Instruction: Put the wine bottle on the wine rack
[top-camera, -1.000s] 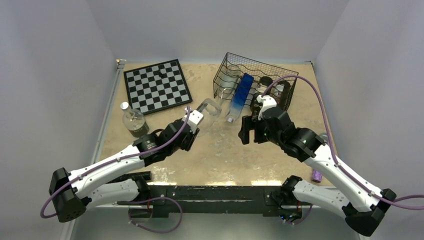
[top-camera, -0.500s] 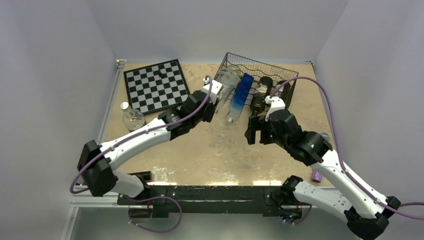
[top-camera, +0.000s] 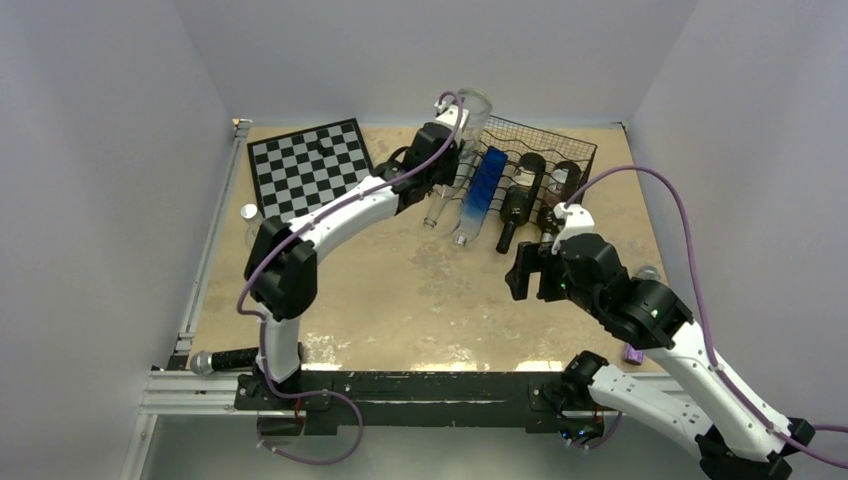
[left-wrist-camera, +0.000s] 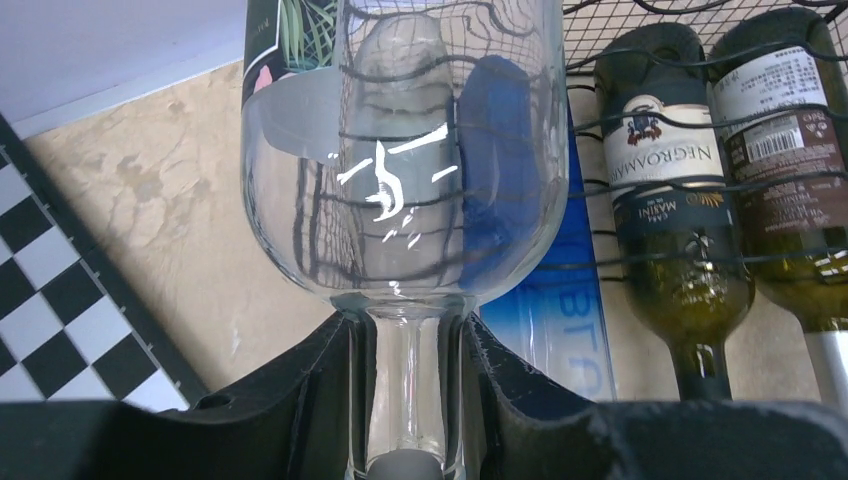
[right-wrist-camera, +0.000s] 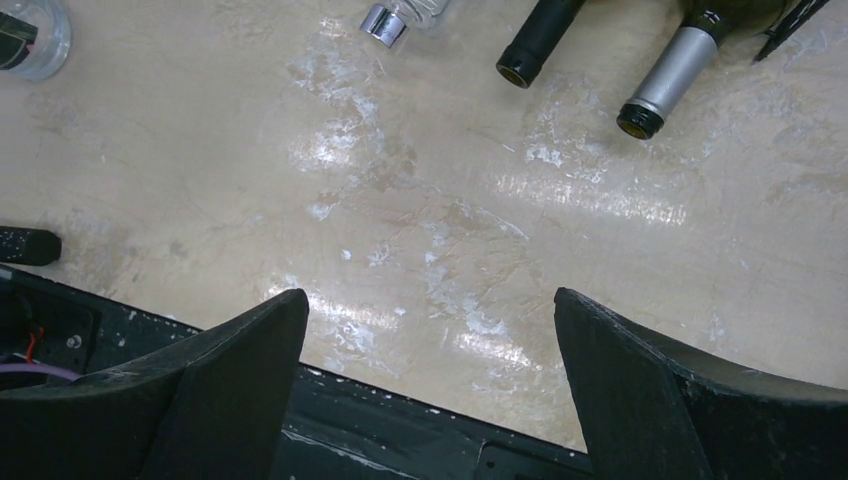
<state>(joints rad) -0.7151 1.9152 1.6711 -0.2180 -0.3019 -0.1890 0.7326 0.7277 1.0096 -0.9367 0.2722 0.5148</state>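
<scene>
Beige desk (top-camera: 420, 290), grey walls on three sides. Wine rack (top-camera: 585, 155) sits against the far edge, right of centre, and the chessboard (top-camera: 315, 170) is at the far-left corner.

- Left claw (left-wrist-camera: 405, 340) is clamped on the neck of the clear wine bottle (left-wrist-camera: 405, 150). The bottle is off the desk, base raised and tilted over the left end of the rack, beside the blue bottle (top-camera: 485, 185). Can't tell if the glass touches the wires yet. Not seated.
- Right claw (right-wrist-camera: 430, 310) is wide open and holds nothing. It hovers over bare desk toward the near side of the rack.
- The rack's other slots are taken by another clear bottle, the blue bottle, then the dark bottles (top-camera: 518, 200) to its right, all with necks pointing at the near edge.

Risks, my read:
- The only grip is on smooth glass at the neck, with the whole body hanging out past the claw. The bottle could pivot or slip on any jolt.
- The base may snag the rack's rim wire on the way down, which would shove the light wire rack or twist the bottle in the claw.
- The slot left of the blue bottle already holds another clear bottle, so coming in skewed knocks it.
- If the claw lets go before the body sits in a wire trough, the bottle rolls off the rack's left end onto the desk.
</scene>
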